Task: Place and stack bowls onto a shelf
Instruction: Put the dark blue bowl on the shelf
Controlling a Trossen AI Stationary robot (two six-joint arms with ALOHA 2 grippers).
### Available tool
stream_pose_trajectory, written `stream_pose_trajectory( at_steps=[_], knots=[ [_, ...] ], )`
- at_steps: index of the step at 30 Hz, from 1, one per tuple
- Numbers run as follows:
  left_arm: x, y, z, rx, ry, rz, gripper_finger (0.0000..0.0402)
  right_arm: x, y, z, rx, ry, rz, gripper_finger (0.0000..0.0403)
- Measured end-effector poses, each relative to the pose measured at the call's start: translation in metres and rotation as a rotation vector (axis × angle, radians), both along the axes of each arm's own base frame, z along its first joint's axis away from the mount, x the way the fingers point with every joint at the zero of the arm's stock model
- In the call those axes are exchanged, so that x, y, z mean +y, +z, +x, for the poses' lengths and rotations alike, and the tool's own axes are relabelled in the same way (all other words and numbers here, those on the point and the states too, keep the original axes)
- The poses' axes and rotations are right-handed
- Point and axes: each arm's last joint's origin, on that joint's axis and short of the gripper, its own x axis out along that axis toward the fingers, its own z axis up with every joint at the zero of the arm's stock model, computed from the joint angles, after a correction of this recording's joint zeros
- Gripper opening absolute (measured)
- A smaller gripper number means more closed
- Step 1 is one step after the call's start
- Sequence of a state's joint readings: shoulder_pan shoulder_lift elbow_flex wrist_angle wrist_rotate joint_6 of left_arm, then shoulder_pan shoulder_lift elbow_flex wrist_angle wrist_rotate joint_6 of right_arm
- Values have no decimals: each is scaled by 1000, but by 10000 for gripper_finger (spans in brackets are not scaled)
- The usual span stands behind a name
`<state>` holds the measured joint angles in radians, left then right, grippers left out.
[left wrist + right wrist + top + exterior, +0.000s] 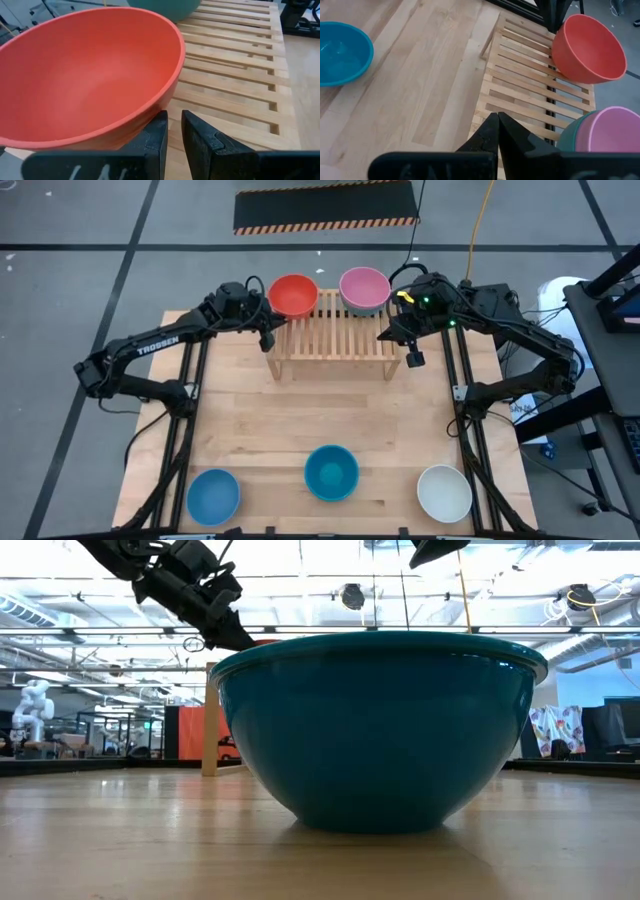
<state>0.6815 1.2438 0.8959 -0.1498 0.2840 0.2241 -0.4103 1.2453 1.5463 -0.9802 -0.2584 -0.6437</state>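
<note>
Light blue bowl is sitting at 7 o'clock on the table, teal bowl at 6, white bowl at 5; all three are waiting, untouched.

Left gripper is hovering at the shelf's 9 o'clock end, fingers narrowed to a thin gap, holding nothing. Red bowl is resting on the shelf's far left corner, its rim overhanging the edge. You are likely between placements: lift clear of that rim before swinging toward a front bowl, or you may tip it off.

Pink bowl is sitting nested in a dark green bowl at the far right corner. Right gripper is hanging at the 3 o'clock end, fingers pressed together, empty.

Hard to judge: the low view is almost wholly blocked by the teal bowl; how firmly the red bowl is seated cannot be told.
</note>
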Motion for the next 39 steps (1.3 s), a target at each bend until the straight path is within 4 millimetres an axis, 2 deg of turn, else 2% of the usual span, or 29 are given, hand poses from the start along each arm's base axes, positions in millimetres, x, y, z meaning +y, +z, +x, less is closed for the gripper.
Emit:
stream_pose_trajectory(
  at_steps=[10,14,16,20,25,30,35,39],
  knots=[
    [12,-14,11,-14,-10,-40,62,0,0,0,0,0,1,0],
    [8,-15,14,-17,-32,-64,62,0,0,0,1,-3,4,0],
    [3,-11,14,-20,-31,-49,62,0,0,0,5,-4,7,0],
    [-9,11,6,-86,-21,14,62,0,-1,-1,11,-5,11,0],
    [-36,35,-18,-102,-16,27,62,0,-1,-1,11,-5,11,0],
    [-72,48,-52,-22,18,41,62,1,-2,-2,27,-3,14,0],
    [-104,52,-78,8,-12,-17,62,-1,-4,-4,70,-73,-9,0],
    [-119,50,-87,20,-45,-98,62,-4,-3,-4,73,-173,-38,0]
  ],
)
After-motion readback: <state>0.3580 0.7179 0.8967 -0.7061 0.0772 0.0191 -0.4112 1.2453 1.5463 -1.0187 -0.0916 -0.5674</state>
